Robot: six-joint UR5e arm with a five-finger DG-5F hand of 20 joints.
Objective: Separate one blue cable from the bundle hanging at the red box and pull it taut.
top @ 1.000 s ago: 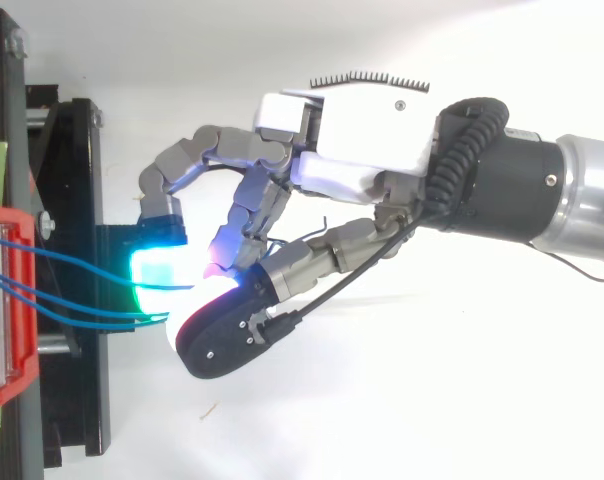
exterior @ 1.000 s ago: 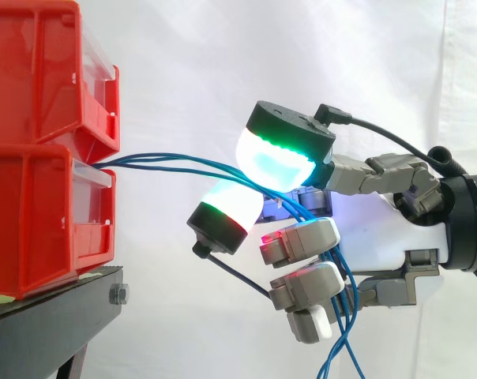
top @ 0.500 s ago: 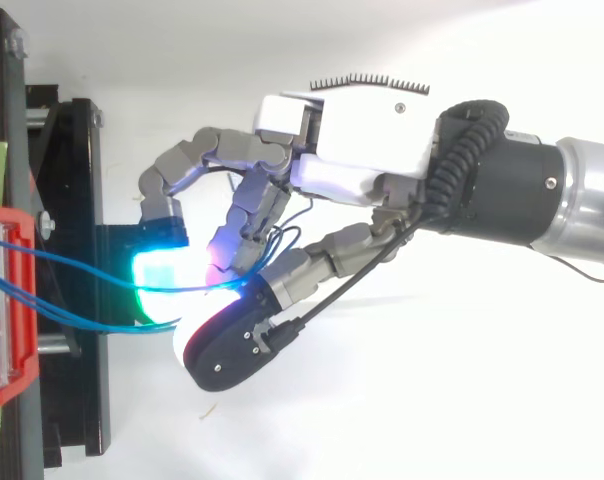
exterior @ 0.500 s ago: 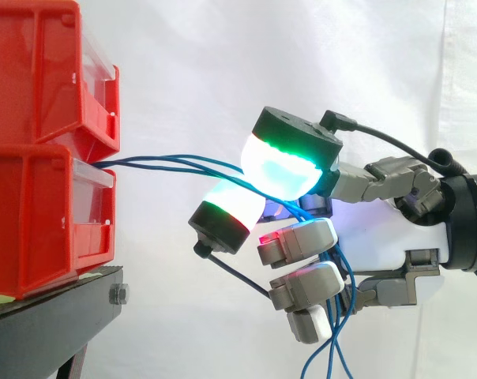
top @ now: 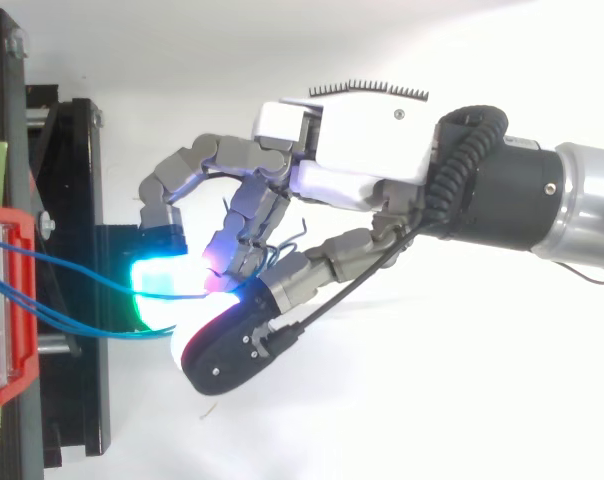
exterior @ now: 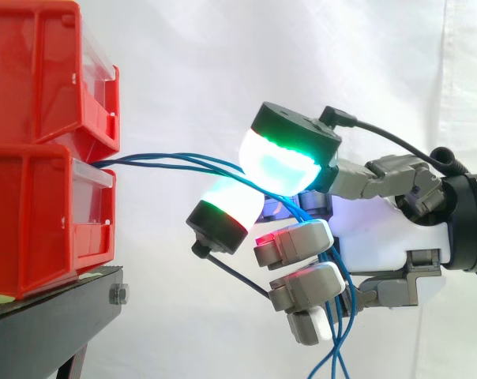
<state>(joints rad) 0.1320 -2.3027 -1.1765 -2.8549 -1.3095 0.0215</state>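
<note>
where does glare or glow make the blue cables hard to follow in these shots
Side view: the blue cables read clearly against the bright white curtain from the red bins, then pass between the glowing pads of the hand curled round them. Top view: a blue cable still shows across the cyan pad's glare.

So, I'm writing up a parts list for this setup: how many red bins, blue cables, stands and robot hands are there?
red bins: 2, stacked
blue cables: 3 strands, counted in the top view
black stand: 1
hand: 1, fingers curled round the cables
Total: 7
</note>
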